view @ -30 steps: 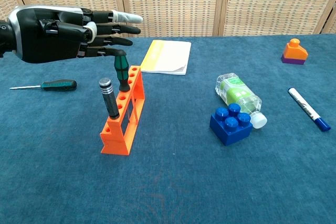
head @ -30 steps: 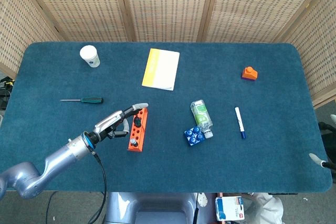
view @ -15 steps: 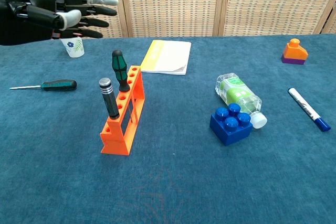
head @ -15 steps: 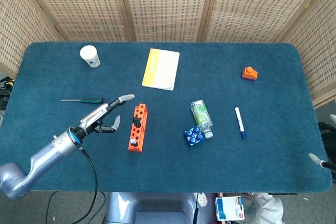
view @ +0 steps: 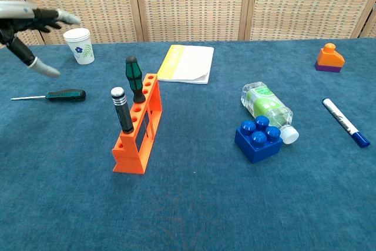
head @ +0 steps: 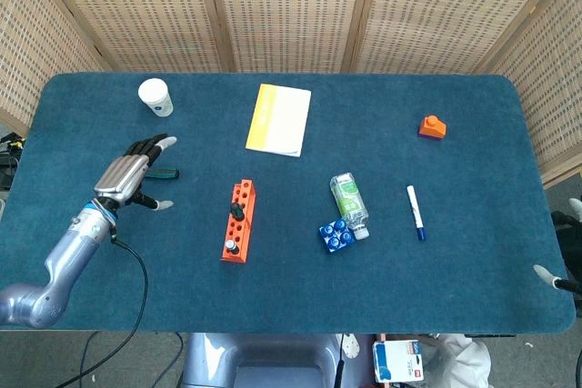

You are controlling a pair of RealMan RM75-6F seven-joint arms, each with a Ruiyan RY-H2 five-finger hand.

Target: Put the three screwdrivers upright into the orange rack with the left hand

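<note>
Fingers spread and holding nothing, the black-and-silver left hand (head: pixel 134 173) hovers over the blue felt table (head: pixel 473 288) at its 9 o'clock edge. Directly beneath it lies the loose screwdriver (view: pixel 49 95): thin steel shaft, dark green ribbed handle, long axis flat on the cloth, tip pointing to 9 o'clock, handle to 3 o'clock. No contact between hand and tool shows. At the hand's 4 o'clock stands the orange rack (view: pixel 138 127), a slotted plastic block, with a grey-banded black screwdriver (view: pixel 121 110) and a green-handled screwdriver (view: pixel 134 79) upright in it, handles up. The right hand appears only at the right edge of the head view.
</note>
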